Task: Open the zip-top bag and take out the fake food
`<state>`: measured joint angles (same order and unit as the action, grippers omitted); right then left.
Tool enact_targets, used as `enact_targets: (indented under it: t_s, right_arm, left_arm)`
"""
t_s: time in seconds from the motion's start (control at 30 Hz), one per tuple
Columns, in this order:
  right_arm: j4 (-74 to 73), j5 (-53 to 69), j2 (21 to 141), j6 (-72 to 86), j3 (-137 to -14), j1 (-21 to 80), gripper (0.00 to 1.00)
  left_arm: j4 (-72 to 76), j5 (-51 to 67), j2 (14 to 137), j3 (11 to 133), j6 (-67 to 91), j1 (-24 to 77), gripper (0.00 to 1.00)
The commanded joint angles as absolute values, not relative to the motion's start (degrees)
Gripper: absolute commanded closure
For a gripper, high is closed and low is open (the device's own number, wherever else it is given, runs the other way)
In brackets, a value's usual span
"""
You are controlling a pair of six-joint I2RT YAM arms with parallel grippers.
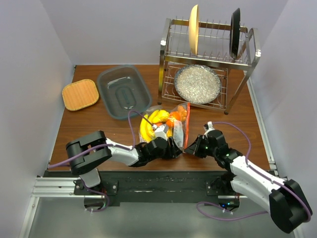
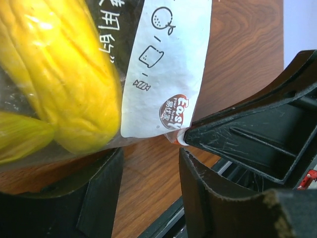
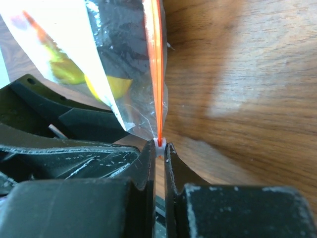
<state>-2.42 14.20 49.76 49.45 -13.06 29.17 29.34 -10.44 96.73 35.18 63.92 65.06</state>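
Note:
The zip-top bag (image 1: pixel 173 121) lies on the table in front of the dish rack, its orange-red zip strip (image 1: pixel 186 125) along the right side. Fake food shows through it: yellow bananas (image 1: pixel 150 124) and an orange piece (image 1: pixel 174 117). My right gripper (image 3: pixel 159 147) is shut on the small white slider at the near end of the zip strip (image 3: pixel 156 59). My left gripper (image 2: pixel 151 166) is open just left of it. Only bare wood shows between its fingers. The bag's printed label (image 2: pixel 166 64) and a banana (image 2: pixel 59 74) lie just beyond its tips.
A grey translucent tub (image 1: pixel 124 91) and a woven square mat (image 1: pixel 80 94) sit at the back left. The dish rack (image 1: pixel 247 64) at the back right holds a glittery silver plate (image 1: pixel 197 83), a yellow plate (image 1: pixel 193 29) and a black plate (image 1: pixel 235 32). Walls close both sides.

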Motion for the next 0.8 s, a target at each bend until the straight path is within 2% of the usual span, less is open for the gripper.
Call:
enact_targets:
  t_s: [0.0, 0.3, 0.77]
  right_arm:
    - [-5.44, 13.45, 46.41, 49.22, -15.03, 29.00, 1.00]
    - [-9.14, 15.38, 41.75, 51.33, -13.45, 28.92, 1.00]
    - [-14.24, 17.84, 33.23, 55.02, -13.01, 28.92, 1.00]
  left_arm:
    - [36.38, -12.39, 96.33, 33.93, 65.39, 65.39, 0.47]
    - [44.21, -14.15, 96.77, 32.87, 69.17, 65.30, 0.47]
    - [44.03, -16.78, 97.03, 30.24, 79.89, 68.99, 0.49]
